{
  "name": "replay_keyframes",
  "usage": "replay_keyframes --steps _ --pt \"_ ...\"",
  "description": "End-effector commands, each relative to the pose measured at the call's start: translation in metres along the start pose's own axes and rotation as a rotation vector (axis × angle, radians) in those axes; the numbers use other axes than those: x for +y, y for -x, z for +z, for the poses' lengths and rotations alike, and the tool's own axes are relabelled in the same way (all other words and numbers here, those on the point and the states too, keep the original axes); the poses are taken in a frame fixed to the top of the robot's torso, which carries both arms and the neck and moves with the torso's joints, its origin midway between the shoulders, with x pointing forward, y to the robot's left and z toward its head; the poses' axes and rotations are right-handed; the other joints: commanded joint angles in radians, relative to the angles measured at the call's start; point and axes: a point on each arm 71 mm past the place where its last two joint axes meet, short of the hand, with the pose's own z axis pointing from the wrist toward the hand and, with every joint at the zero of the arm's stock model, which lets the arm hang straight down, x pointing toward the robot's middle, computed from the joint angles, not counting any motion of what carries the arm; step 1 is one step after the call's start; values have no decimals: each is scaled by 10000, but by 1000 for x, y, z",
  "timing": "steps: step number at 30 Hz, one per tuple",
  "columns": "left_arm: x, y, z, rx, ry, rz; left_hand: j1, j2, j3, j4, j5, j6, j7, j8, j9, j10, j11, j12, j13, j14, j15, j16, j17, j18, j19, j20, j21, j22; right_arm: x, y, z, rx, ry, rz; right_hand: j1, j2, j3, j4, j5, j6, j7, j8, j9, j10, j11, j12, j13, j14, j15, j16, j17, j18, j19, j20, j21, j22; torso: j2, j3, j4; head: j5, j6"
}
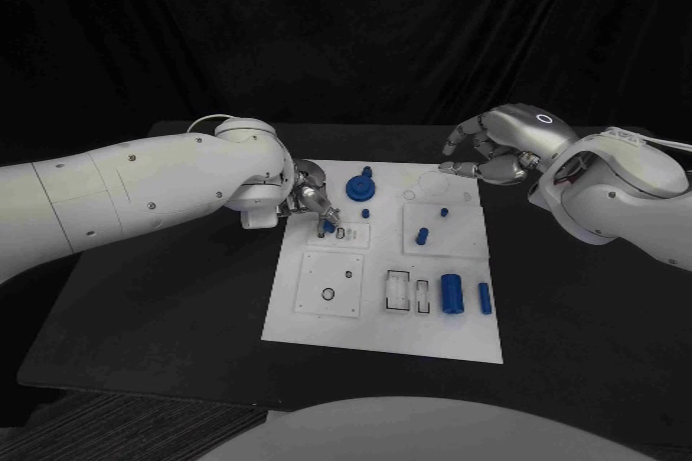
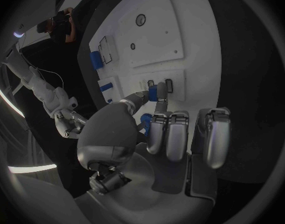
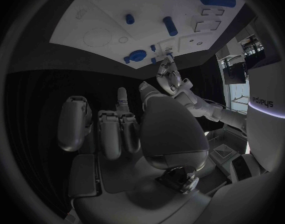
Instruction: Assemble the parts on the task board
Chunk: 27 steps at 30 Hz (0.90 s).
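Note:
The white task board point(image 1: 378, 326) lies in the middle of the black table. My left hand point(image 1: 307, 201) is over the board's far left part and pinches a small blue part point(image 1: 329, 224) between thumb and finger. In the left wrist view this blue part point(image 2: 154, 92) hangs right by two small rectangular slots point(image 2: 169, 85); I cannot tell whether it touches them. My right hand point(image 1: 498, 146) hovers over the board's far right corner, fingers loosely bent, with nothing in it. On the board I see a round blue part point(image 1: 361, 188), a short peg point(image 1: 423, 235) and a large cylinder point(image 1: 451, 292).
A smaller blue cylinder point(image 1: 483, 298) lies beside the large one, next to empty rectangular outlines point(image 1: 397, 289). A square plate with small holes point(image 1: 332, 284) sits at the board's near left. Bare black table point(image 1: 173, 321) surrounds the board.

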Motion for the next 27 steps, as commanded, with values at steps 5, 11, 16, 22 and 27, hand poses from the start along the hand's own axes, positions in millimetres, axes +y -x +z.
replay_keyframes --steps 5,11,16,22,27 --pt "0 -1 0 -117 26 -138 -96 -27 891 -819 26 127 -60 -68 -15 1043 -104 -5 2618 1057 -62 27 2633 138 201 -95 25 1902 -2 -3 -1 76 -199 3 79 -29 14 -69 57 37 -11 47 10 1048 -12 36 2635 974 -18 -60 2363 122 -77 -17 -53 1741 1 8 5 -3 -2" --pt "-2 -3 0 -81 -15 -123 -115 -21 933 -836 31 162 -67 -93 -31 1043 -113 -5 2618 1057 -72 27 2633 138 202 -105 22 1902 -2 -3 -1 80 -203 6 89 -30 12 -72 82 36 -11 47 10 1048 -13 36 2635 974 -18 -58 2365 123 -80 -17 -62 1739 6 8 -1 10 -2" --pt "-5 -5 2 -10 -91 -76 -122 -12 950 -837 32 168 -67 -105 -38 1043 -115 -5 2618 1057 -74 27 2633 143 189 -108 10 1891 -2 -3 -1 78 -201 8 89 -30 12 -72 82 36 -11 47 10 1048 -13 36 2635 974 -18 -58 2365 123 -80 -17 -62 1739 9 6 1 12 -2" --pt "-8 -8 4 60 -185 -51 -135 3 973 -837 29 169 -63 -127 -49 1043 -116 -5 2618 1057 -78 27 2633 146 179 -112 0 1882 -2 -4 -1 91 -206 9 100 -30 11 -76 104 37 -11 47 10 1048 -12 36 2635 973 -19 -62 2361 124 -83 -17 -68 1738 6 13 7 1 -2" --pt "-9 -10 5 114 -220 -46 -164 19 1000 -832 23 167 -56 -159 -64 1043 -114 -5 2618 1057 -80 27 2633 154 157 -116 -22 1862 -2 -4 -1 96 -219 8 100 -30 11 -76 104 37 -11 47 10 1048 -12 36 2635 973 -19 -62 2361 124 -83 -17 -68 1738 4 9 6 6 -2"
